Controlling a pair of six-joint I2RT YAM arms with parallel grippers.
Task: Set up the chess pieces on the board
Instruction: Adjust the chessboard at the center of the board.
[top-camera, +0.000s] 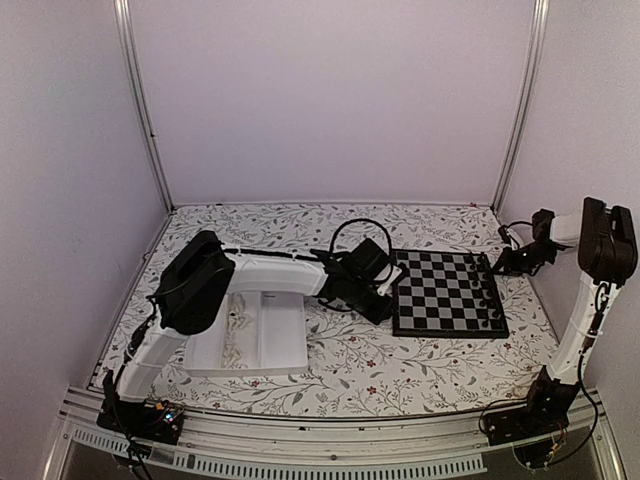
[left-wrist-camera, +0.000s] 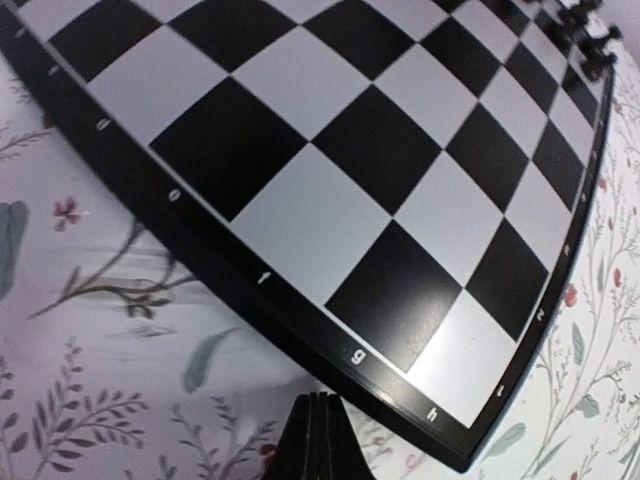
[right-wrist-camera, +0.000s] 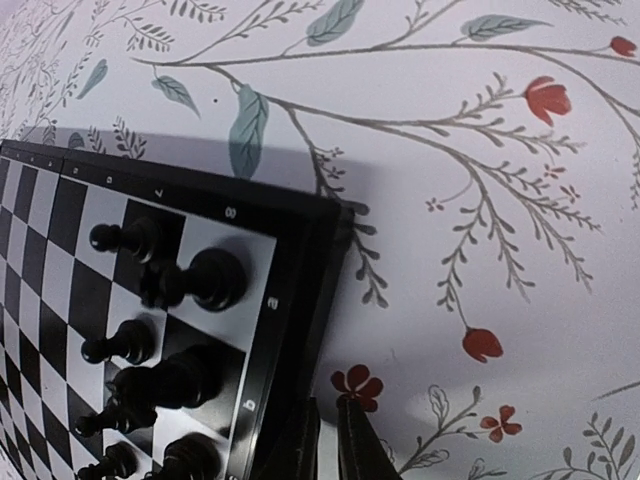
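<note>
Board (top-camera: 445, 293): square, black and grey-white checks, black lettered border, flat on the floral cloth (top-camera: 400, 375), just right of the white compartment tray (top-camera: 285, 335).

Black chess pieces (right-wrist-camera: 215, 278): upright, two rows along the board edge farthest from the tray.

Cream pieces (top-camera: 236, 335): loose cluster inside the tray.

Glossy smooth board (left-wrist-camera: 330, 190), shiny black chess pieces (right-wrist-camera: 215, 278), matt floral tablecloth (right-wrist-camera: 450, 150)
</note>
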